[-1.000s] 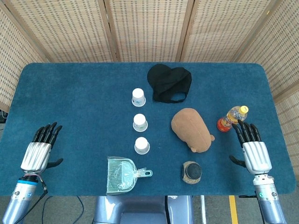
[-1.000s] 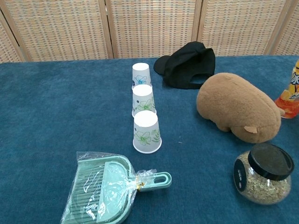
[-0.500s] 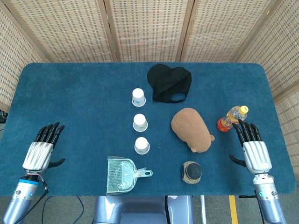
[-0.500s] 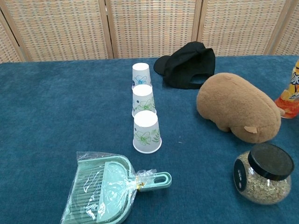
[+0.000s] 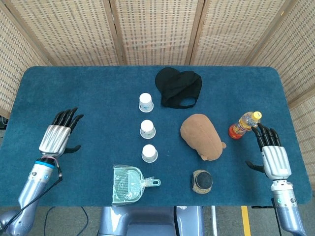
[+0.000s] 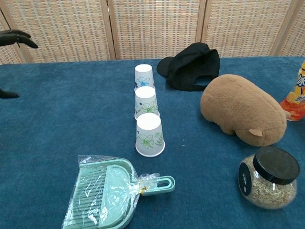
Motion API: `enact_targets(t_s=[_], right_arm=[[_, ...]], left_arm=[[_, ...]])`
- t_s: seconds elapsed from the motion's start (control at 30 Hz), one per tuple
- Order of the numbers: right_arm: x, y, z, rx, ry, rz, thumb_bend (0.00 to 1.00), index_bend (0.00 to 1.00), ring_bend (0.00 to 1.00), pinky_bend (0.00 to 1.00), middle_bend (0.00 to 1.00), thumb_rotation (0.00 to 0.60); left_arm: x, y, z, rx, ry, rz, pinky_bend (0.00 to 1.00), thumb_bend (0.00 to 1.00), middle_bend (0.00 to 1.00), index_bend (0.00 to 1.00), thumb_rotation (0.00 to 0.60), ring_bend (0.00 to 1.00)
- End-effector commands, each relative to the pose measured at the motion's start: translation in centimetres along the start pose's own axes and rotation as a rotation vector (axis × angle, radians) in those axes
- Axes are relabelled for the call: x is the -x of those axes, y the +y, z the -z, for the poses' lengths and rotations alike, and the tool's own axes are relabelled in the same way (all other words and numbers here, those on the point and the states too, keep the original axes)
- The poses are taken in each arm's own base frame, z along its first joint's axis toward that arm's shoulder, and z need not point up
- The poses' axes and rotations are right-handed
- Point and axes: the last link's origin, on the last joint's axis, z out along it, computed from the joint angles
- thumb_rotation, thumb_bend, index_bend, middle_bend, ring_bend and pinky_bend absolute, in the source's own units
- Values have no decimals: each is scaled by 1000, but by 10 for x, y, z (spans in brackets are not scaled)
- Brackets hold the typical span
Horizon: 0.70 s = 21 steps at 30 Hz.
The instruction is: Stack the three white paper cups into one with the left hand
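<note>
Three white paper cups with flower prints stand upside down in a line on the blue table: a far cup [image 5: 145, 103] [image 6: 144, 77], a middle cup [image 5: 147, 129] [image 6: 146, 101] and a near cup [image 5: 149, 153] [image 6: 149, 135]. My left hand [image 5: 59, 132] is open, fingers spread, raised over the table's left side, well left of the cups; its fingertips [image 6: 18, 37] show at the chest view's left edge. My right hand [image 5: 273, 153] is open at the far right, holding nothing.
A black cap [image 5: 178, 87] lies behind the cups. A brown plush toy [image 5: 201, 135] lies right of them, with a black-lidded jar [image 5: 202, 181] in front and an orange drink bottle [image 5: 243, 125] near my right hand. A green dustpan [image 5: 128, 184] in plastic lies before the near cup.
My left hand has risen and moved forward and to the right, toward the cups, and its fingertips now show in the chest view. My right hand has shifted slightly right. The cups have not moved.
</note>
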Motion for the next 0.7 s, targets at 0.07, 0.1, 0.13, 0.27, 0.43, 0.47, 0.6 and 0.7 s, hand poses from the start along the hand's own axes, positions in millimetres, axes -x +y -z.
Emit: enact_targets(t_s=[0.07, 0.1, 0.13, 0.27, 0.43, 0.47, 0.6, 0.7], right_arm=[[1, 5, -4, 20, -9, -9, 105, 49, 0, 0, 0, 600], [2, 6, -4, 23, -11, -10, 105, 49, 0, 0, 0, 600], [2, 7, -5, 25, -13, -11, 106, 50, 0, 0, 0, 600], [3, 10, -7, 36, -20, -15, 106, 53, 0, 0, 0, 600], [3, 14, -9, 51, -23, -22, 106, 54, 0, 0, 0, 600], [3, 15, -9, 54, -23, -23, 106, 55, 0, 0, 0, 600], [5, 19, -12, 68, -31, -29, 106, 57, 0, 0, 0, 600], [7, 24, -14, 88, -43, -36, 106, 62, 0, 0, 0, 600]], left_arm=[[-17, 24, -48, 33, 19, -49, 58, 198, 0, 182, 600, 0], [-18, 28, -55, 35, 19, -52, 58, 198, 0, 193, 600, 0], [-18, 31, -61, 35, 18, -53, 59, 198, 0, 214, 600, 0], [-19, 42, -83, 36, 8, -54, 59, 198, 0, 269, 600, 0], [-15, 55, -111, 28, -17, -70, 59, 198, 0, 283, 600, 0], [-15, 56, -115, 27, -21, -72, 59, 198, 0, 283, 600, 0], [-9, 68, -139, 17, -54, -80, 60, 198, 0, 280, 600, 0], [-1, 88, -160, 23, -91, -71, 60, 198, 0, 263, 600, 0]])
